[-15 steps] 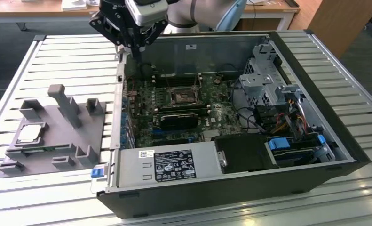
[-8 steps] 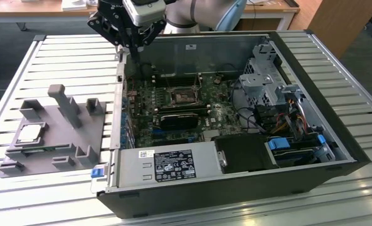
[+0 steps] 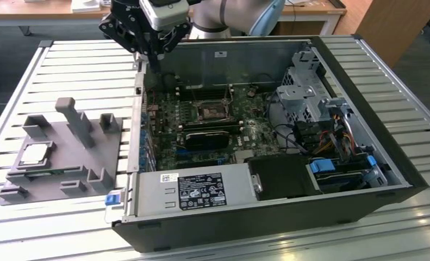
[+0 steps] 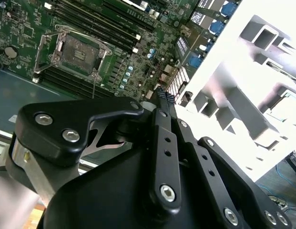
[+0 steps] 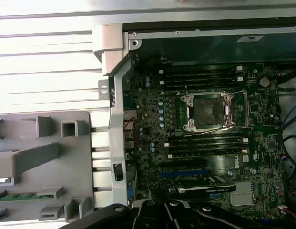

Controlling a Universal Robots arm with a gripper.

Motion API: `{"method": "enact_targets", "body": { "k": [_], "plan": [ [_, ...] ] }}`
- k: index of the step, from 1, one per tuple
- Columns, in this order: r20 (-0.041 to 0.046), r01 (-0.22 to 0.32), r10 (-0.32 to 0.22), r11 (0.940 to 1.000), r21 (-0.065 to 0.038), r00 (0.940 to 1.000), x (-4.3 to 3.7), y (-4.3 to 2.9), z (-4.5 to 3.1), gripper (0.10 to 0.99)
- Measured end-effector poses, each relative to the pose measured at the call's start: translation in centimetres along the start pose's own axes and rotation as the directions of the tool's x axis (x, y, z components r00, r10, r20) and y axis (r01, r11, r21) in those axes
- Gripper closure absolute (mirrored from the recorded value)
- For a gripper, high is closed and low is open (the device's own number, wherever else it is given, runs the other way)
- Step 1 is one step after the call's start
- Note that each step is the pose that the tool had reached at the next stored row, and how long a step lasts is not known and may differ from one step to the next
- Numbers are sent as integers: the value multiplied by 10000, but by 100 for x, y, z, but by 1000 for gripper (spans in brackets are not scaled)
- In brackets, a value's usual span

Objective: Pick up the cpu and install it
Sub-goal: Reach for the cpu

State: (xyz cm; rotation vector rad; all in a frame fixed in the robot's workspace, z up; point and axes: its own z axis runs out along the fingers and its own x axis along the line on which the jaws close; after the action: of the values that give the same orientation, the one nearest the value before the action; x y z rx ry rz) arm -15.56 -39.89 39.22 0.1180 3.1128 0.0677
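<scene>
Flat silver-topped square cpu (image 3: 37,154) lies on grey plastic holder block (image 3: 91,160); likely light, fragile, best edge-held. Black gripper (image 3: 157,62) seems closed, empty.

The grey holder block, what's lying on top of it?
The cpu lies flat on the grey holder block, silver top up. Whatever is beneath the chip is covered.

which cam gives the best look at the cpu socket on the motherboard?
First wrist view: the socket sits near head-on, its metal frame plain. Second wrist view shows the socket at a slant; exterior view shows the socket small.
</scene>
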Motion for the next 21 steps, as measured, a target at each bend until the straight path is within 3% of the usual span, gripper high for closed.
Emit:
{"method": "enact_targets", "body": {
  "k": [21],
  "plan": [
    [0,0,0,10000,1,10000,81,-6,-1,980]
  ]
}}
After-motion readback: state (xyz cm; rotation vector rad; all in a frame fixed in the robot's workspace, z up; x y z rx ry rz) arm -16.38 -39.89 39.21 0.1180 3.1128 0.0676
